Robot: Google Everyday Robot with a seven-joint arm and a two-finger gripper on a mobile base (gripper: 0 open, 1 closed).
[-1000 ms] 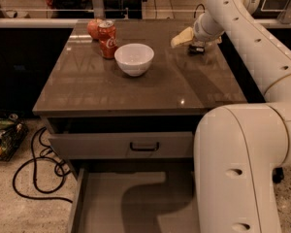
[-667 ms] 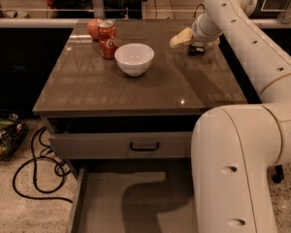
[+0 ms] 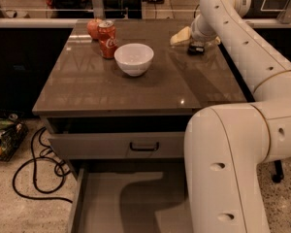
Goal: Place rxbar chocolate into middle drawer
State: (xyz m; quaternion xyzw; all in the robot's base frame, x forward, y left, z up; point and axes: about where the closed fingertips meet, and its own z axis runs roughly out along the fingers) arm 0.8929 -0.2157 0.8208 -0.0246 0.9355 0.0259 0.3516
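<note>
The rxbar chocolate (image 3: 196, 49) is a small dark bar lying at the far right of the brown tabletop (image 3: 111, 89). My gripper (image 3: 191, 40) hangs right over it at the end of the white arm, low to the table; I cannot tell whether it touches the bar. The middle drawer (image 3: 111, 203) stands pulled open at the bottom of the view, showing a plain grey floor with the arm's shadow on it. My arm's big white links hide the drawer's right part.
A white bowl (image 3: 134, 58) sits mid-table, with a red soda can (image 3: 107, 39) and an apple (image 3: 93, 28) behind it at the far left. A closed drawer front with a black handle (image 3: 144, 146) is above the open drawer. Cables (image 3: 36, 174) and a basket (image 3: 2, 140) lie on the floor at left.
My gripper has shifted slightly to the left and back over the dark bar. The bowl, can and drawer have not moved.
</note>
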